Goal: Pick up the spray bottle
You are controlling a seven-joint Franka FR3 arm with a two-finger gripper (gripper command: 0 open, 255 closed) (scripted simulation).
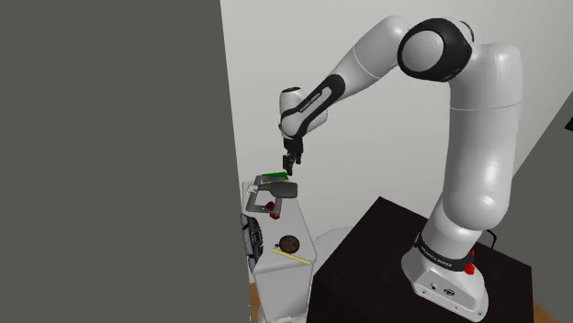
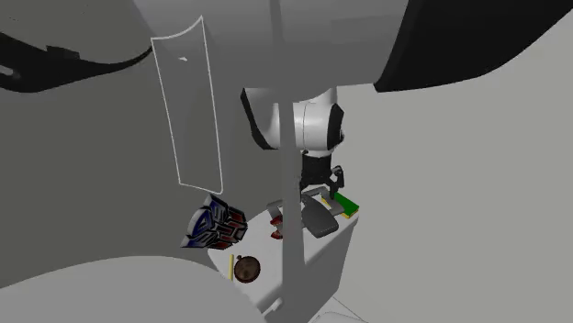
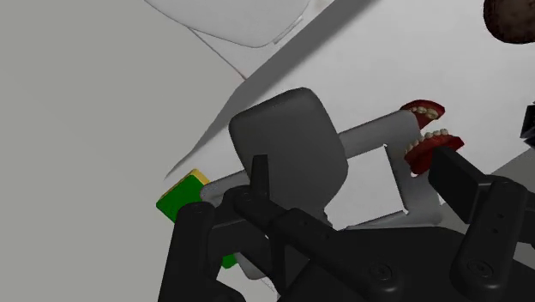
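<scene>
Jaws apart, empty, just above dark-headed grey spray bottle (image 1: 280, 190) lying sideways on white table (image 1: 285, 284), shoulder view's centre.

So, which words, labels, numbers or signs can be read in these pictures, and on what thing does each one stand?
No words or numbers can be read anywhere.
One sign, without letters: a blue, red and black robot-face emblem, at the edge of the white top.
The grey and white spray bottle shows no label.
</scene>
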